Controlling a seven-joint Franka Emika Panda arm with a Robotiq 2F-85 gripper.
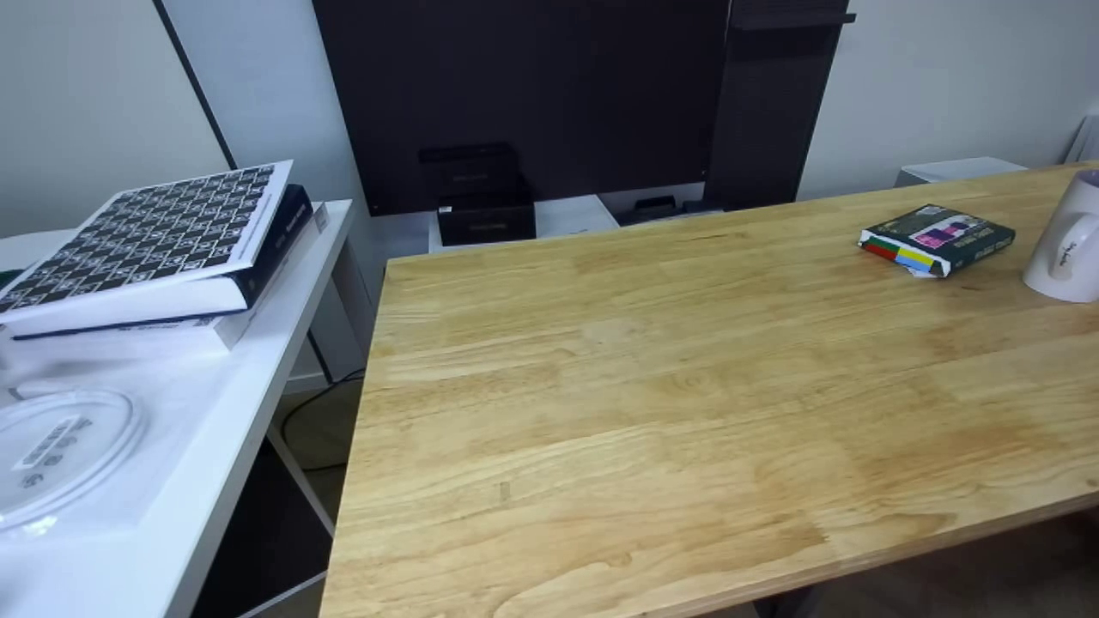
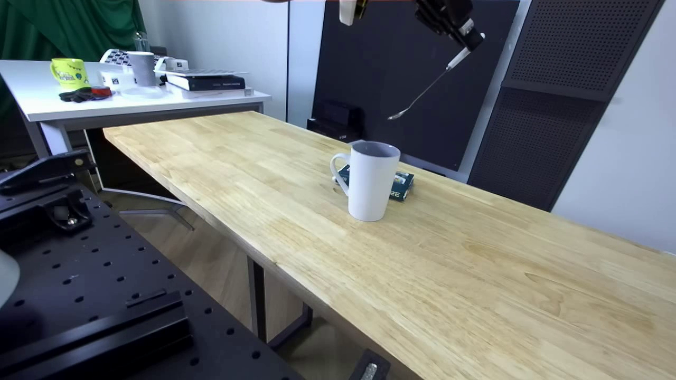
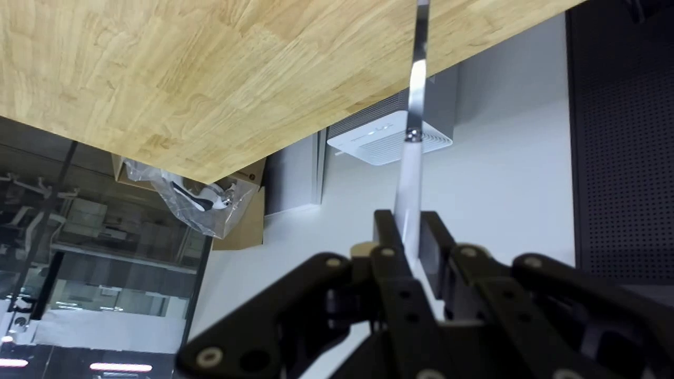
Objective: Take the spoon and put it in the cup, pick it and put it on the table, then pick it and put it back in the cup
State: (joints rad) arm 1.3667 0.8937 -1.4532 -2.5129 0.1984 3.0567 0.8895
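In an exterior view the spoon (image 2: 458, 58) hangs in the air, slanting, its white handle at the top and its silvery bowl end lowest. My gripper (image 2: 471, 38) is shut on the handle. The wrist view shows the pads of my gripper (image 3: 407, 220) on both sides of the white handle of the spoon (image 3: 410, 173); the bowl runs out of that picture. The white cup (image 2: 369, 182) stands upright on the wooden table (image 2: 296, 200). The spoon's bowl appears higher than the cup's mouth and apart from it. In an exterior view the right edge cuts off the cup (image 1: 1065, 249).
A flat colourful box (image 1: 936, 240) lies on the table close to the cup, partly behind it in an exterior view. Beyond the table's end, a white side surface (image 2: 185, 108) holds books (image 2: 206, 82), a yellow mug (image 2: 69, 74) and a grey cup (image 2: 142, 68).
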